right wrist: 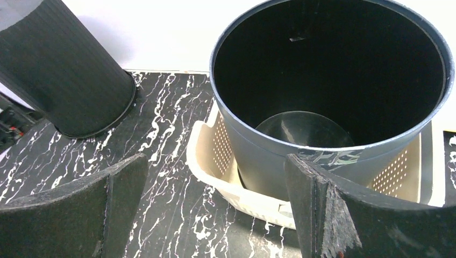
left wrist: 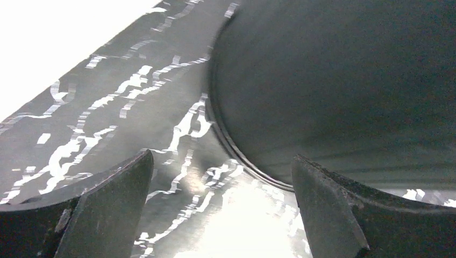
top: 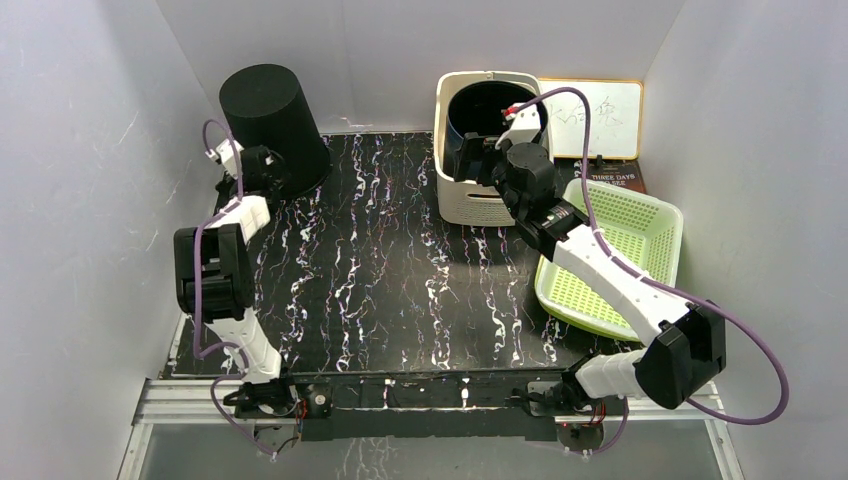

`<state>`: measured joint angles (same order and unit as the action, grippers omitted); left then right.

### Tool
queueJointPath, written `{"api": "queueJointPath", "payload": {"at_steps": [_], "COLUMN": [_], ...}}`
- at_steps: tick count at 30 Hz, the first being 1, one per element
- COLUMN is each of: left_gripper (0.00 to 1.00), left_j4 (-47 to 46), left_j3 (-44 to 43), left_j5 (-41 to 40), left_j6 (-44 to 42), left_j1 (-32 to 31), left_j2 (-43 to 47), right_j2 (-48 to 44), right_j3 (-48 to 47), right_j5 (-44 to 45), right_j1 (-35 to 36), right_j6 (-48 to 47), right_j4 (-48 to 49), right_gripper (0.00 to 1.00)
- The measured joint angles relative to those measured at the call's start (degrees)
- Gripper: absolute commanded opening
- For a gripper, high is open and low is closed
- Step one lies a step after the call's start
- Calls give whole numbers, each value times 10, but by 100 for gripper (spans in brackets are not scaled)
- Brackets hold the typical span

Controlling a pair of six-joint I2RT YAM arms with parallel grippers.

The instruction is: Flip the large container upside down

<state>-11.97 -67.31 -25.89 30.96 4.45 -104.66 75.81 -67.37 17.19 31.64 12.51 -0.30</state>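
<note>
The large container point(top: 272, 118) stood mouth-down on the desk point(top: 400, 300) at 11 o'clock; flip judged complete. Left fingers point(left wrist: 102, 215) spread, empty, beside its rim. Right fingers point(right wrist: 70, 215) spread, empty. Only withdrawal seemingly remained.

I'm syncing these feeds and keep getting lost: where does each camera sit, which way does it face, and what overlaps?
Top external: above and behind the bases, looking down on the marbled table; left arm and right arm show whole.
Left wrist: on the left gripper, low, facing the inverted black container at its rim; both open fingers show.
Right wrist: on the right gripper, facing the dark bucket in the cream basket; open fingers show.
Shared: top external and right wrist both show container, bucket and basket.
</note>
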Motion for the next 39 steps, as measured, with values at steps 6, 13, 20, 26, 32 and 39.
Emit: {"api": "queueJointPath", "payload": {"at_steps": [6, 13, 20, 26, 32, 39], "left_gripper": [98, 98, 98, 98, 98, 98], "left_j4": [2, 39, 137, 204, 246, 258], "left_j3": [17, 43, 105, 169, 203, 233], "left_j5": [-37, -24, 109, 213, 259, 282], "left_j6": [-22, -22, -18, -22, -26, -27], "left_j1": [50, 84, 75, 45, 14, 14], "left_j2": [18, 60, 194, 316, 384, 441], "right_j2": [5, 7, 90, 203, 317, 332], "right_j3": [7, 14, -116, -285, -384, -384], "right_j5": [-25, -46, -90, -196, -285, -282], "right_j1": [-9, -24, -68, -88, -87, -86], "right_j6": [5, 3, -18, -51, -71, -82], "right_j4": [-1, -4, -64, -136, -217, -238], "right_gripper": [98, 98, 98, 81, 71, 51]}}
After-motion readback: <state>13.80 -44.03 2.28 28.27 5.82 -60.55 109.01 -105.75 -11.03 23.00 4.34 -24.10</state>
